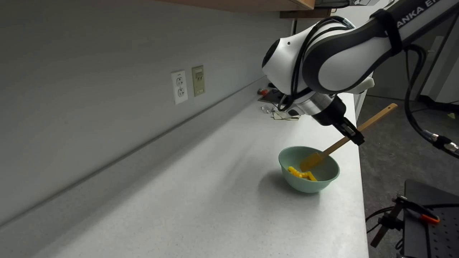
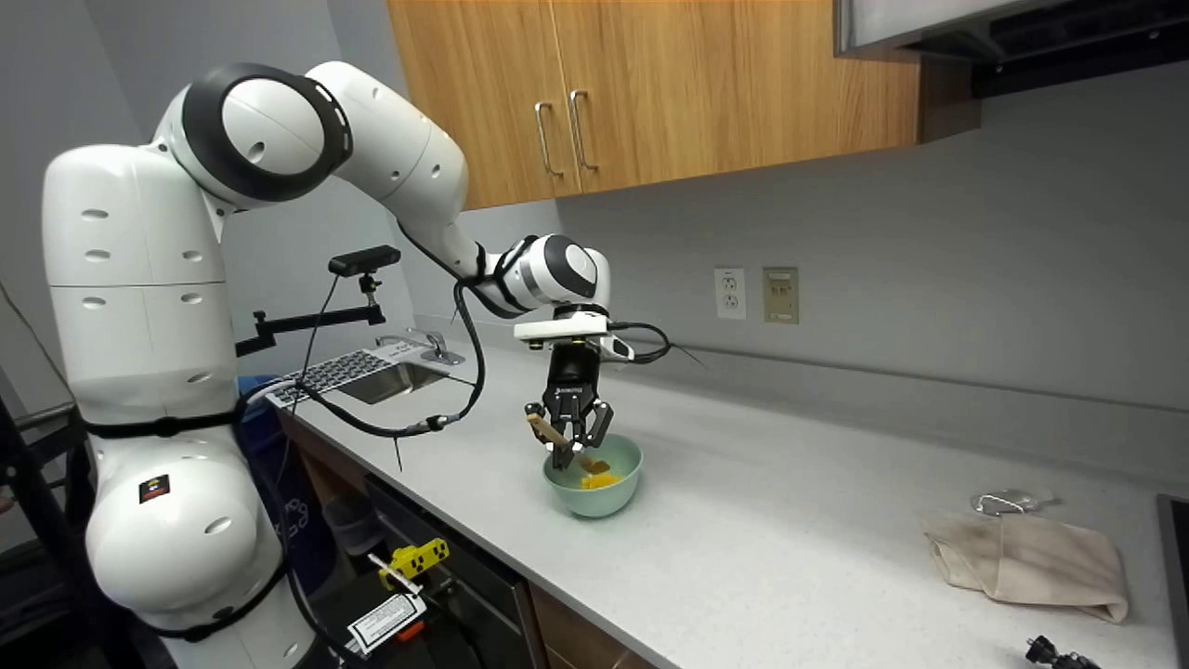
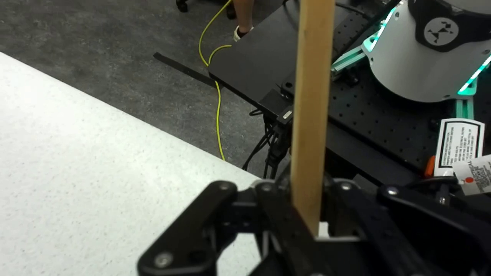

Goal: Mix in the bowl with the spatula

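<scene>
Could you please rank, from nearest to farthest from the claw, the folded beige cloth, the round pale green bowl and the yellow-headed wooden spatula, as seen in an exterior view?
1. Wooden spatula: its handle is in the claw.
2. Green bowl: close by, lower than the claw.
3. Beige cloth: well along the counter, toward that view's right edge.

Counter [image 2: 790, 483]: pale, speckled, set against a grey wall [image 2: 1068, 260].
Outlet [image 2: 730, 294]: white, wall-mounted just beside a beige plate [image 2: 780, 295].
Cabinet [image 2: 734, 84]: wood-grain, above the counter, two metal handles [image 2: 577, 130].
Cloth [image 2: 1031, 562]: beige, folded, lying on the counter; clear object [image 2: 1008, 503] just beside it, identity undetermined.
Power strip [image 2: 409, 559]: yellow, below counter level.
Cable [image 3: 218, 115]: yellow, lying on dark floor [image 3: 96, 50].
</scene>
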You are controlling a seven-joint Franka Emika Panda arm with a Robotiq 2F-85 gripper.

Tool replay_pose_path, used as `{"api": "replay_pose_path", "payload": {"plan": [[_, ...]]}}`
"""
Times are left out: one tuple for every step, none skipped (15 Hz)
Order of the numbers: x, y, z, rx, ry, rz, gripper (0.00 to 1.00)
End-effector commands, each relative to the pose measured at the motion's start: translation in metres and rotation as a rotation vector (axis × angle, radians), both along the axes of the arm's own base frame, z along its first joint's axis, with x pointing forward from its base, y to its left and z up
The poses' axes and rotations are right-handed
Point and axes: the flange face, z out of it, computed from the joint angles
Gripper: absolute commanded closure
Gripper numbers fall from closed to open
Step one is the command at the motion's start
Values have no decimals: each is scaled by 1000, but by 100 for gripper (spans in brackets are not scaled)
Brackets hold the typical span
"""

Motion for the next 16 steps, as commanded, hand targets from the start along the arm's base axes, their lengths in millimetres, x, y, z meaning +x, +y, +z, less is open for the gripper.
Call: {"api": "replay_pose_path", "payload": {"plan": [[-11, -5, -3, -35, 35, 5, 98], [-10, -4, -7, -33, 35, 4, 98], [-7, -4, -12, -24, 32, 0, 98], [-3, -3, -16, -12, 28, -7, 98], [1, -2, -20, -1, 22, -9, 98], [6, 0, -25, 10, 13, -7, 98], [9, 0, -29, 17, 6, -5, 98], [14, 0, -34, 25, -3, -6, 98], [17, -1, -38, 35, -11, -8, 98], [20, -1, -42, 46, -24, -13, 98], [22, -1, -46, 59, -32, -17, 98], [23, -2, -47, 66, -43, -17, 98], [24, -1, -46, 74, -52, -13, 98], [24, -2, -43, 79, -60, -7, 98], [24, -2, -40, 81, -67, -3, 98], [22, -2, -37, 81, -73, 1, 98]]}}
